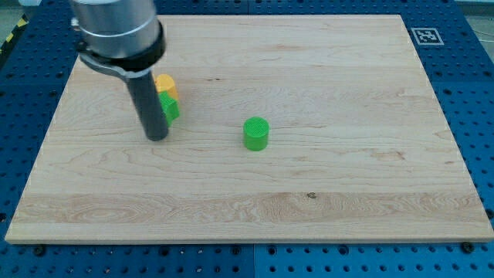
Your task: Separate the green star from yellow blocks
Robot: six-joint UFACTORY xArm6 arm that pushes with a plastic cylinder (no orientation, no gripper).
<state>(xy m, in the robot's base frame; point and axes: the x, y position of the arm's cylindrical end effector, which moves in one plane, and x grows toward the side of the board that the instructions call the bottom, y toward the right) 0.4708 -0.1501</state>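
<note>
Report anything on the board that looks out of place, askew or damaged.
Nothing stands out. My tip sits at the view's left of the green star, which touches a yellow block behind it. The green cylinder stands upright, apart.

The arm shows as a broad, rounded housing of dull silver-grey metal, out of focus near the worktop's (324, 193) top left corner. Below it sits a black collar with a thin pale ring around its underside. From the collar a straight, smooth, dark grey rod runs down, the same width all along, to my tip (157, 137), which ends flat and blunt.
</note>
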